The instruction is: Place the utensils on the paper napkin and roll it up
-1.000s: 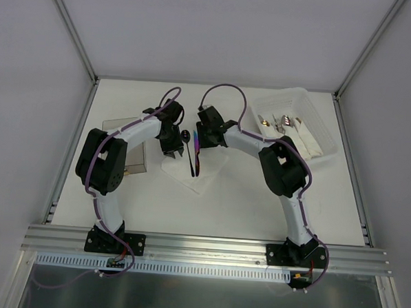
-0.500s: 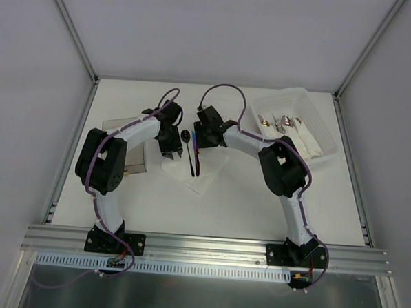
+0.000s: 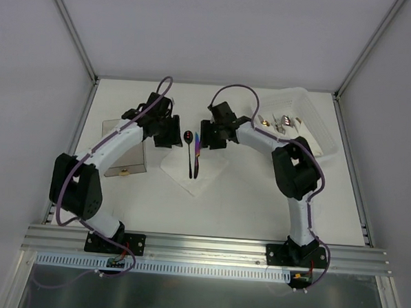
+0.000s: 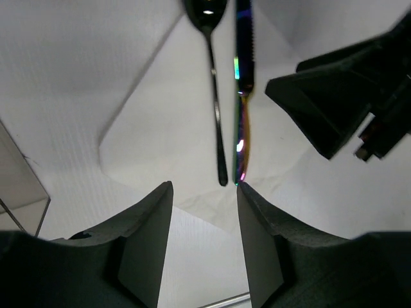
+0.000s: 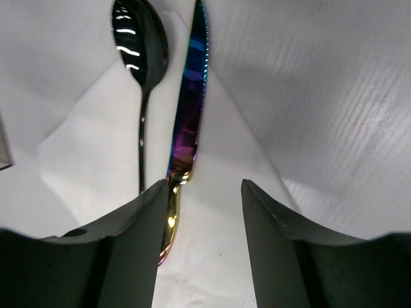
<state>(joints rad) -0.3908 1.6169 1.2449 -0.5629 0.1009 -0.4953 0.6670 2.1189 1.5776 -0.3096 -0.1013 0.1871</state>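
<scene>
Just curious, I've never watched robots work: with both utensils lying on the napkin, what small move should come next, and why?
Probably the right gripper should dip and pinch the napkin at the edge on its side, to start folding it over. The black spoon and rainbow knife lie side by side on it, and both it and the left gripper hang open and empty.

Glossy black spoon, rainbow-iridescent knife, plain white napkin

On the napkin, the spoon lies left of the knife.
</scene>
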